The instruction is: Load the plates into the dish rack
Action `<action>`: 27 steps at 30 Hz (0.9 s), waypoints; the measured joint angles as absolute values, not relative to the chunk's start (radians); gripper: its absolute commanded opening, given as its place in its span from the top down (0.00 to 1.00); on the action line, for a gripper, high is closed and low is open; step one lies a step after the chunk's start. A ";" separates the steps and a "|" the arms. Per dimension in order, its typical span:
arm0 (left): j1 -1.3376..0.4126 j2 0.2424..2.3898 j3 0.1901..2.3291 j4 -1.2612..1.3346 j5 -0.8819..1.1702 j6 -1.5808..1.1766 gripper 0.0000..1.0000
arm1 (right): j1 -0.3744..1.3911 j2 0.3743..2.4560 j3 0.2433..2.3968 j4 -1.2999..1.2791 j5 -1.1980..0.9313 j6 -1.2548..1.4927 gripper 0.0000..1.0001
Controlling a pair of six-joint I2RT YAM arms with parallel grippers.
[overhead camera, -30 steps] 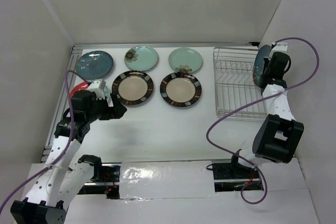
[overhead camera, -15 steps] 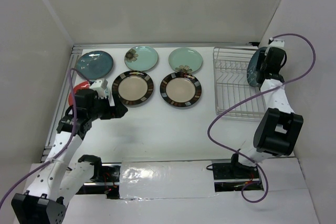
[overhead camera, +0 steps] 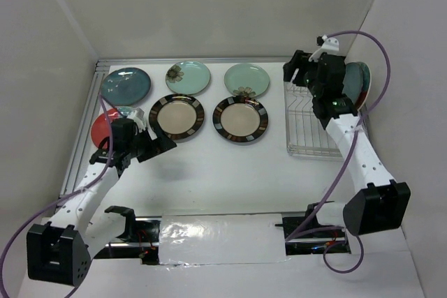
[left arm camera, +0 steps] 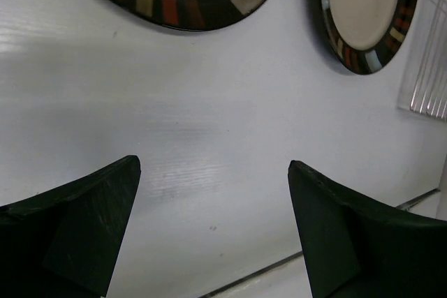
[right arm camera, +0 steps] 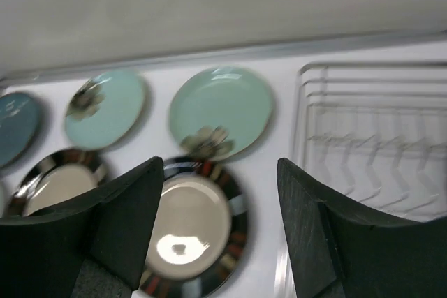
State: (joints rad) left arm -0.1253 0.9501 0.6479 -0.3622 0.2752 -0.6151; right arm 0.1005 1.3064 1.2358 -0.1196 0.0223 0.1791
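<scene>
Released from the right gripper (overhead camera: 302, 71), a teal plate (overhead camera: 362, 80) stood in the rack (overhead camera: 307, 137) just behind it, one load apparently done. The gripper's jaws hung apart and empty; ahead lay striped plates (right arm camera: 188, 225), then mint plates (right arm camera: 220, 106) beyond. The left gripper (left arm camera: 213, 172), wide open, held nothing.

Red plate (overhead camera: 102, 129) perhaps half under arm (overhead camera: 123, 139)
</scene>
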 measured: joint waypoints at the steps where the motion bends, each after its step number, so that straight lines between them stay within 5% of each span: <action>1: -0.116 0.959 0.620 -0.331 0.279 -0.653 0.00 | 0.121 1.287 1.212 -0.110 0.004 0.211 0.27; 21: -0.076 1.319 0.352 0.394 0.175 -1.266 0.10 | 0.350 1.194 0.874 -0.045 -0.121 0.494 0.24; 27: -0.076 1.485 0.388 0.576 0.160 -1.384 0.24 | 0.351 1.163 0.845 -0.020 -0.131 0.521 0.24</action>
State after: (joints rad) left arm -0.0757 1.4853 0.3878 0.5762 0.1604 -1.3842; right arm 0.3511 1.1629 0.8448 -0.0204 -0.1307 0.5205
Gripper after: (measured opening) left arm 0.815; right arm 0.761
